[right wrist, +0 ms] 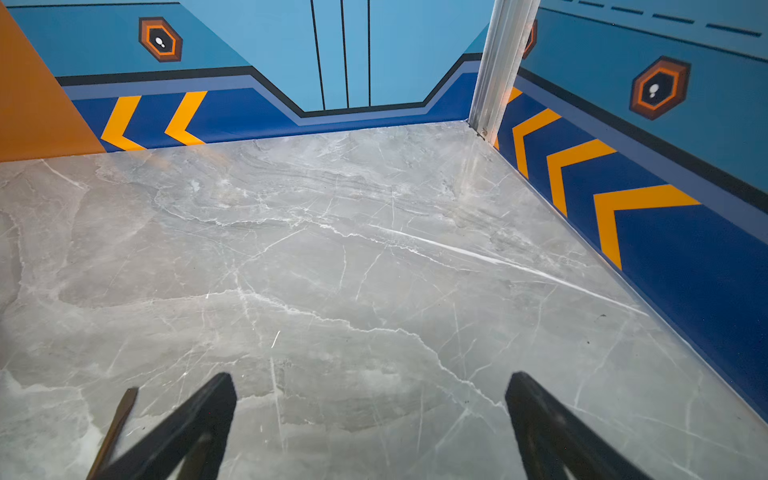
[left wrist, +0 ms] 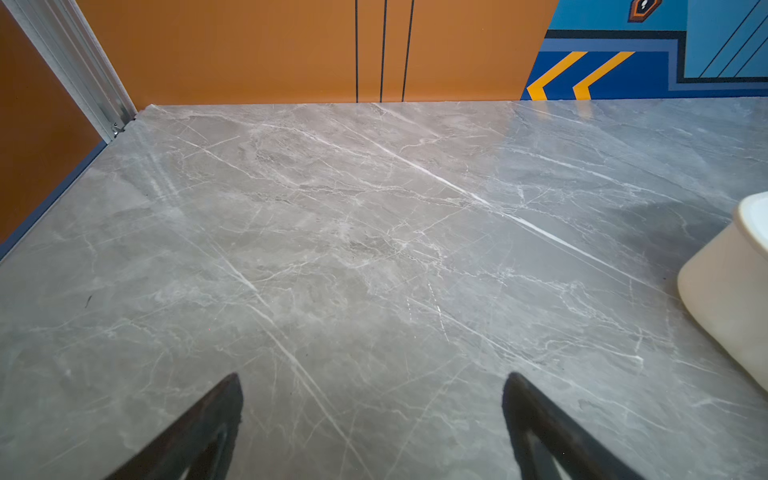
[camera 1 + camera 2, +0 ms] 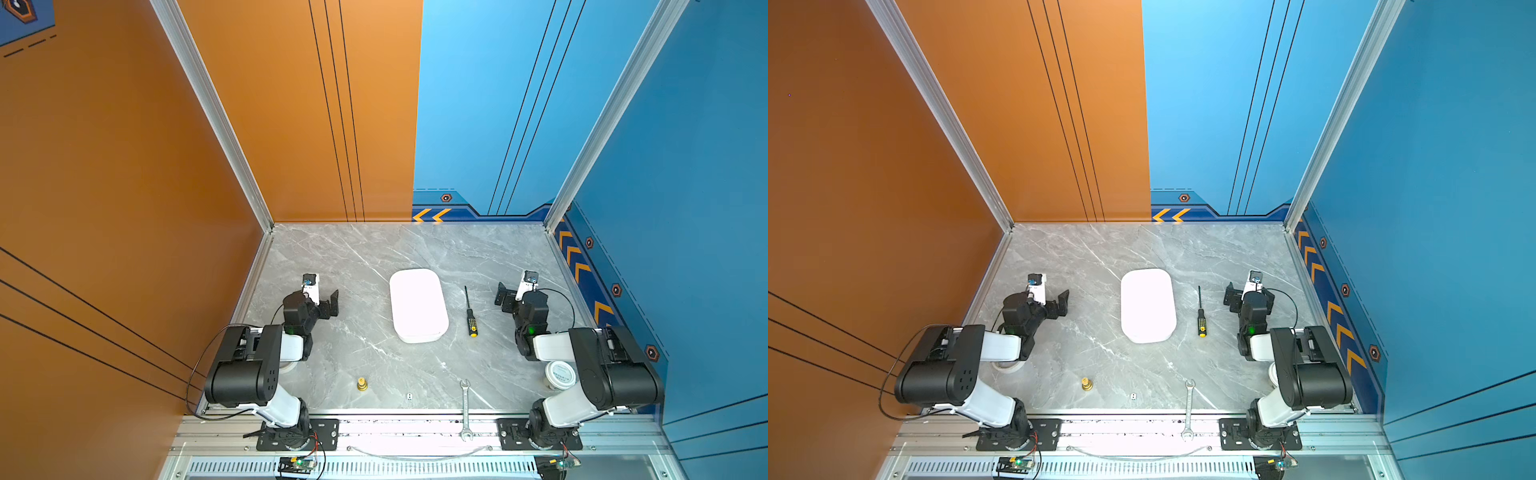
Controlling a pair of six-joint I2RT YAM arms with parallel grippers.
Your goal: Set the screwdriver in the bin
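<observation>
The screwdriver point(image 3: 470, 312) point(image 3: 1200, 312) lies flat on the grey marble table, just right of the bin, with its thin shaft pointing to the back wall and its yellow-capped handle toward the front. The bin point(image 3: 417, 305) point(image 3: 1148, 305) is a white rounded tray at mid-table with nothing in it. My right gripper point(image 3: 500, 296) point(image 1: 370, 378) stands open a short way right of the screwdriver; the shaft's tip point(image 1: 118, 424) shows beside one finger. Left of the bin my left gripper point(image 3: 332, 305) point(image 2: 374, 378) is open over bare table, and a bin corner point(image 2: 727, 299) shows at that view's edge.
A silver wrench point(image 3: 465, 409) lies across the table's front edge. A small brass piece point(image 3: 362, 384) and a tiny white die point(image 3: 409, 397) sit near the front. A round white jar point(image 3: 560, 374) stands under the right arm. Walls close three sides.
</observation>
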